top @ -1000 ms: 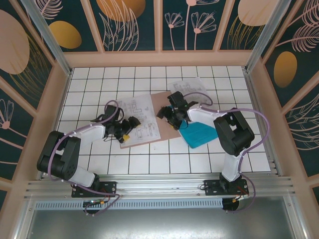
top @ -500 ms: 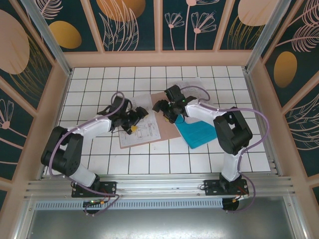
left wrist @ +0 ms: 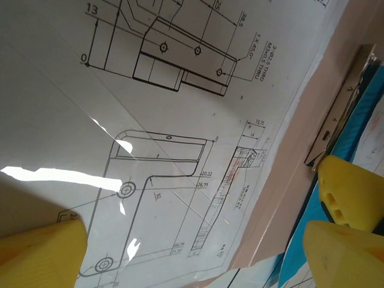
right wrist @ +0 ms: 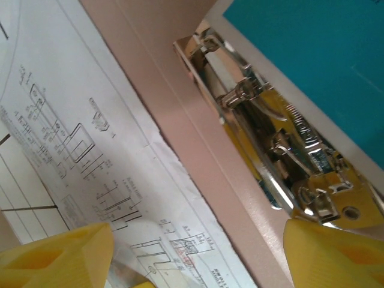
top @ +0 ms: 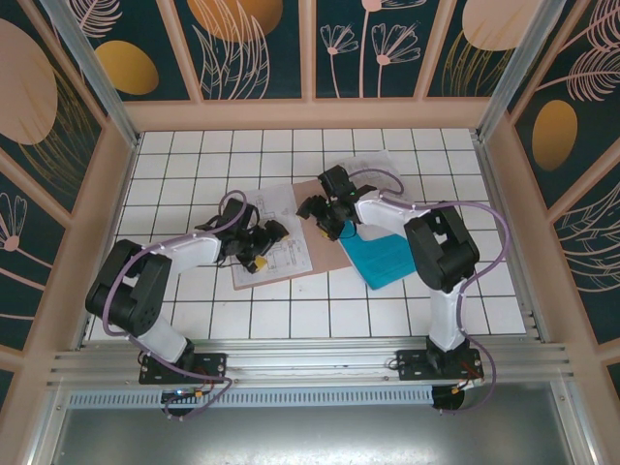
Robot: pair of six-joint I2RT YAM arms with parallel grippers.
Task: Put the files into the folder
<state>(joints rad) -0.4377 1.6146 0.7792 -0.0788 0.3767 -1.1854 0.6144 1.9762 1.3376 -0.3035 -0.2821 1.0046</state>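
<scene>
Left gripper is hanging low over the white printed sheet with its yellow fingers spread wide, not pinching anything. Can't tell if it's actually touching the paper. That sheet is lying on the pinkish folder, mid-tabletop. Right gripper, fingers also apart, is hovering just to the right, over the folder's metal clip. The teal sheet is lying against the folder's right side and another white sheet is sitting just past its far corner, so neither is filed yet.

My take: the right gripper's working at the clip while the first sheet stays still. I'd be pressing flat with the left, not dragging, so the thin paper isn't buckling, and nudging the edge in slowly with the right.
</scene>
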